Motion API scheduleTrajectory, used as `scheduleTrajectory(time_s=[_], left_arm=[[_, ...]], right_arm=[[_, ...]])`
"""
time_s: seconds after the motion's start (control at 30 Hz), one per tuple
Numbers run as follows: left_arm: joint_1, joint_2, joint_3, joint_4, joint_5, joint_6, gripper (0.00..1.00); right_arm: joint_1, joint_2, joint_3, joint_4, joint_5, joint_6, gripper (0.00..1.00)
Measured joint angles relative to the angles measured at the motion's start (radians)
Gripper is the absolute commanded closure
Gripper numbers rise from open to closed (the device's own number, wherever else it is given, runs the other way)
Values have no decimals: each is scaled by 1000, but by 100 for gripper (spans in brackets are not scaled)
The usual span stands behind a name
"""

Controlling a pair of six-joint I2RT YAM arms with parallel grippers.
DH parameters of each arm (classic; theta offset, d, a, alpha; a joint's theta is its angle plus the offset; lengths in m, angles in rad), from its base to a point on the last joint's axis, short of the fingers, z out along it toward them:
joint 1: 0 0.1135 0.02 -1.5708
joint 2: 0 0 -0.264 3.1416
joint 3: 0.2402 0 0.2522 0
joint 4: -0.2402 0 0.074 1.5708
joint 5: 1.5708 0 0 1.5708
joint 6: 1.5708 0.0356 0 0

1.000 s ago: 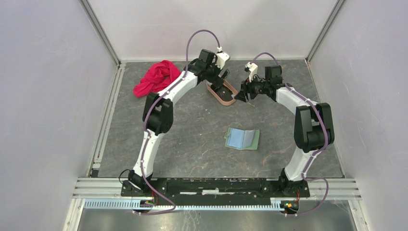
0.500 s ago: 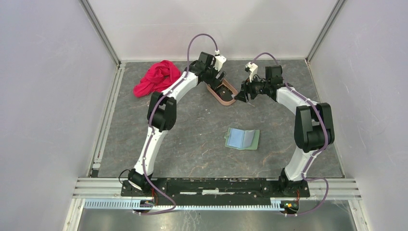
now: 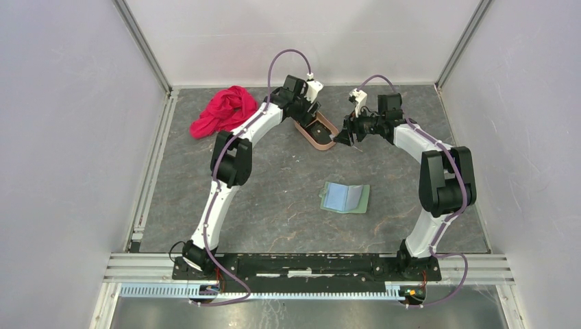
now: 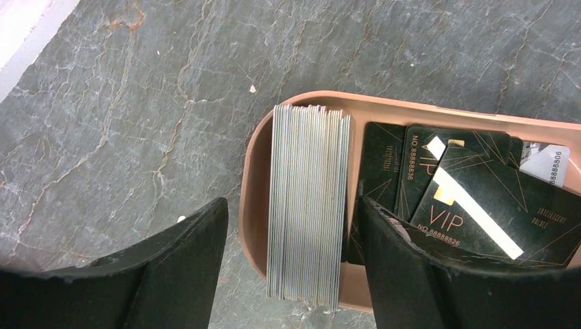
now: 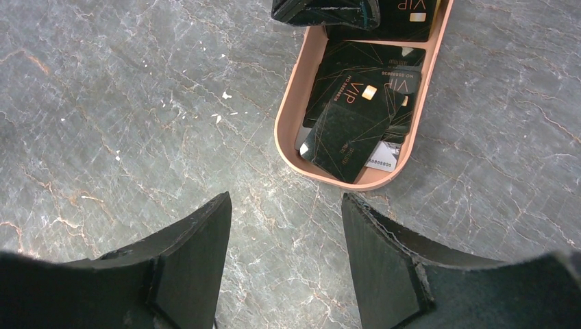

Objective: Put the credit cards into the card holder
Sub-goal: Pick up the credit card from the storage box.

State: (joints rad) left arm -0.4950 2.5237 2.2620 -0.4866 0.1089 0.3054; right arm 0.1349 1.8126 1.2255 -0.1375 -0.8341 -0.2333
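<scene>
With the left gripper [image 4: 291, 205] hanging well apart and gripping nothing, treat the pick as the step in hand. Note one finger over the bare grey stone-look table [image 4: 103, 103], seemingly outside the pinkish-tan oval tray [image 4: 250, 178], and the other inside it. Judging by that straddle, aim for the on-edge stack of silvery-white cards [image 4: 307, 157] directly between the fingers. Mind the tray wall between outer finger and stack, and avoid squeezing from here for fear of pinching rim and cards together. Better to bring the outer finger inside the rim first. Take one card or a few, not the whole block. Keep the inner finger off the dark VIP cards [image 4: 473, 199] lying loose and overlapped just beyond it. Leave the right gripper [image 5: 286, 199], likewise parted and empty, across the tray from the hand and clear of the lift. Expect a long carry to the sage-green card holder [image 3: 345, 198], spread open well behind the hand toward the arm bases, pale blue pockets up.

As for looks: in the stack, many thin pale edges pressed flat together, upright across the tray's rounded end, probably slippery and prone to fanning. Beside it, glossy black faces with gold lettering, one with a pale diagonal stripe. Farthest along, only a corner of a white card [image 4: 545, 164] peeking from beneath.
</scene>
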Motion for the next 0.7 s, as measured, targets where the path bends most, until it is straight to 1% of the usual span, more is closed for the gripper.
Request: scheduleTrajectory(time_s=[0.17, 0.7], left_arm=[[0, 0, -1, 5, -16, 0, 23], [-32, -4, -18, 32, -162, 34, 24]], right_arm=[[0, 0, 0, 0, -1, 0, 33], [0, 0, 0, 0, -5, 0, 33]])
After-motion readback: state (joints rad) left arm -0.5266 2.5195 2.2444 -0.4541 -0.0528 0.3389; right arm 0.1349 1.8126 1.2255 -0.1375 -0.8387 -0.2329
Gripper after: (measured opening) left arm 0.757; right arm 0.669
